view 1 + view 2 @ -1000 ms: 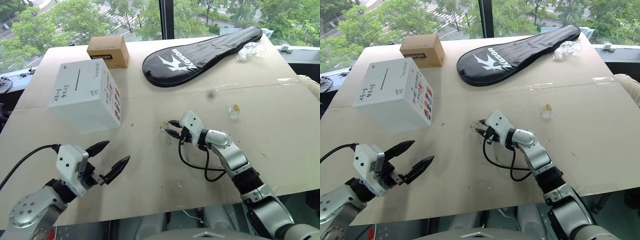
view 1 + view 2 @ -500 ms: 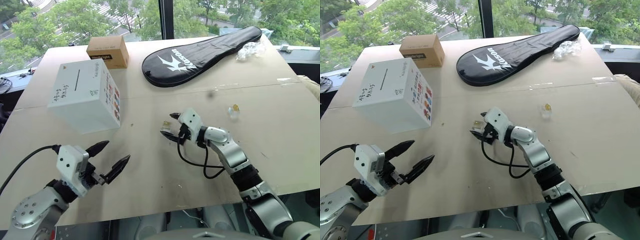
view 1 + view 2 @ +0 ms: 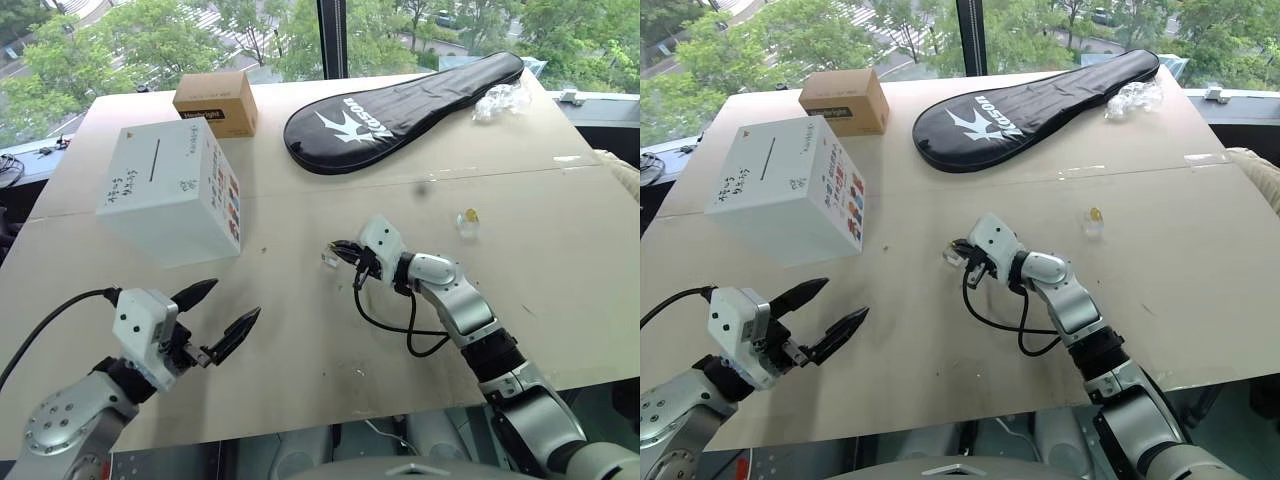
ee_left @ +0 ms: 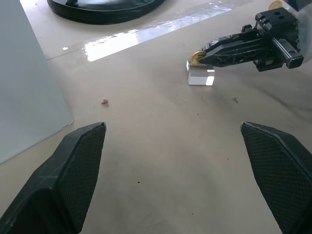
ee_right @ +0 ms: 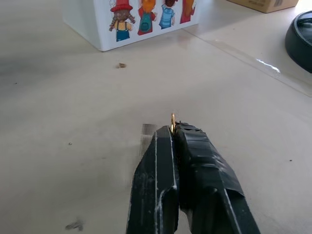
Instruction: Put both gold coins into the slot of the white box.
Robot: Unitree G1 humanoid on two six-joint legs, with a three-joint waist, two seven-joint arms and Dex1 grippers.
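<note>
My right gripper (image 3: 337,247) is shut mid-table, its tips pinching one gold coin (image 4: 197,56) edge-on, just over a small clear plastic piece (image 4: 200,75). In the right wrist view the gold coin's (image 5: 172,118) thin rim pokes out between the black fingertips (image 5: 165,139). The other gold coin (image 3: 469,214) rests on a clear piece to the right. At the left rear stands the white box (image 3: 170,195), its dark slot (image 3: 156,160) on the handwritten top face. My left gripper (image 3: 222,312) hovers open near the front edge, holding nothing.
A brown cardboard box (image 3: 216,102) and a black racket cover (image 3: 400,100) lie at the back, with crumpled clear plastic (image 3: 500,100) at the far right. A black cable (image 3: 400,335) loops under my right wrist. The table's front edge (image 3: 330,405) runs close to both arms.
My right gripper's fingers spread wide half a second ago and have now closed on the coin at the clear piece. The left arm has kept still.
</note>
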